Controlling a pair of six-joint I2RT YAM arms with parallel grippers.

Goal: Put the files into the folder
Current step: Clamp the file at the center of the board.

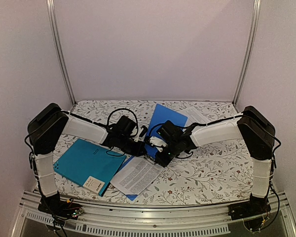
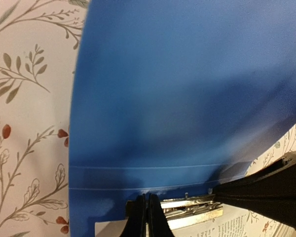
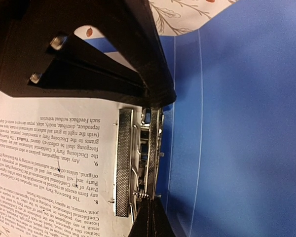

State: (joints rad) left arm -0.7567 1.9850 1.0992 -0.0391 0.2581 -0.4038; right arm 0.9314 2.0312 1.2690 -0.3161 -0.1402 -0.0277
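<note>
**Two grippers meet at a blue folder's clip**

On the left of the flower-printed tablecloth (image 1: pixel 212 173), the large teal folder (image 1: pixel 84 163) lies shut and flat. It is right beside the left gripper and has a small white label (image 1: pixel 93 183) at its near corner. To its right, the left gripper (image 2: pixel 144 215) holds its black fingers pressed together with nothing between them. Their tips are at one end of a metal spring clip (image 2: pixel 192 210). The clip sits beside the spine creases of a smaller plain blue folder (image 1: pixel 165 116), which lies open at the table's middle. One white paper sheet with dense black print (image 1: pixel 137 175) lies on that folder's near half, its far edge at the clip. The right gripper (image 3: pixel 150 219), its fingers likewise together and holding nothing, meets the clip's other end. A second printed white sheet (image 1: pixel 195 116) lies farther back to the right, just beside the blue cover's far half.
</note>
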